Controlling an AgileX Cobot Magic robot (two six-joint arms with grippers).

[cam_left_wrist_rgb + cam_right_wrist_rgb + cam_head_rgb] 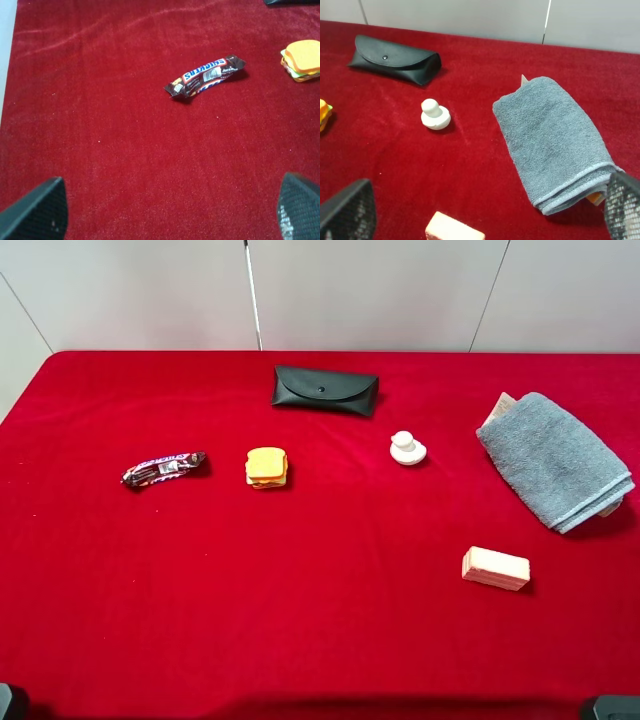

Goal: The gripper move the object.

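Note:
The object, a flat black glasses case (325, 390) with a curved flap and one snap button, lies at the back middle of the red table. The right wrist view shows it (395, 59) far ahead of my right gripper (485, 212), whose fingers stand wide apart and hold nothing. In the left wrist view only a corner of the case (290, 1) shows. My left gripper (167, 215) is open over bare cloth, well short of the case. Neither gripper touches anything.
A candy bar wrapper (164, 468) and a toy sandwich (266, 467) lie left of centre. A white knob (407, 448) sits right of centre, a folded grey towel (555, 458) at the right, and a pink block (495, 568) nearer the front. A wall stands behind the table.

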